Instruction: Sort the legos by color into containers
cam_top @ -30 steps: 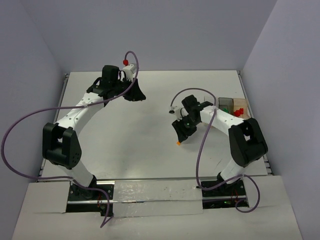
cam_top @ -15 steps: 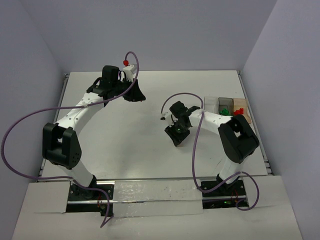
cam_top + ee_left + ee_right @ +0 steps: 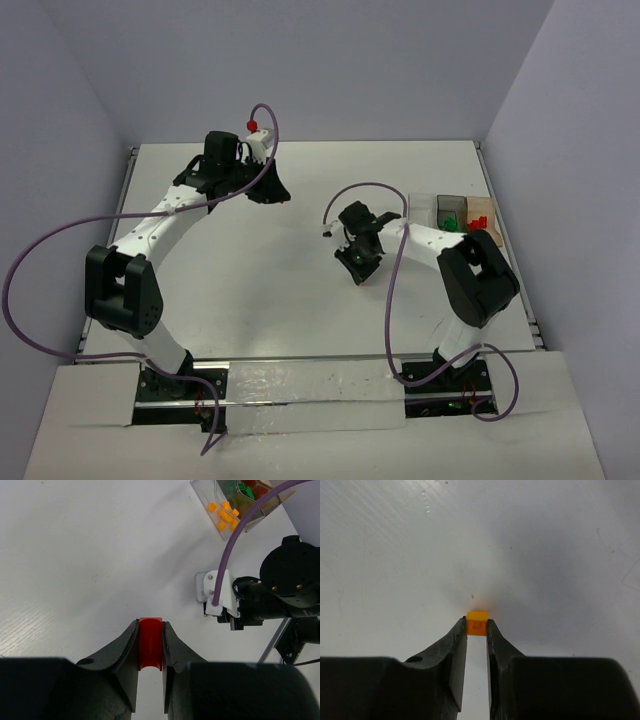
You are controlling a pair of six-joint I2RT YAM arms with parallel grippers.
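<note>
1. Right gripper: two matte black fingers taper like wedges to blunt tips and pinch a tiny orange brick; the brick is a glossy, square-edged cube held at the very tips, low over the table; whether it touches the surface I cannot tell.
2. Left gripper: its jaws stand narrow, clamped on a red brick; this piece looks smooth, with a rounded lower edge, and sits deeper between the curved black fingers; in the top view the gripper hangs over the far left part of the table.
3. Containers: a row of thin-walled, clear plastic rectangular bins near the table's right edge; the left wrist view shows loose orange bricks in the nearest bin, green bricks in the next, and red ones beyond.
4. Table: matte white, with a faint linear grain and small scuffs.
5. Purple cable: smooth and round, plugged into a white plastic block on the right arm's black wrist.
</note>
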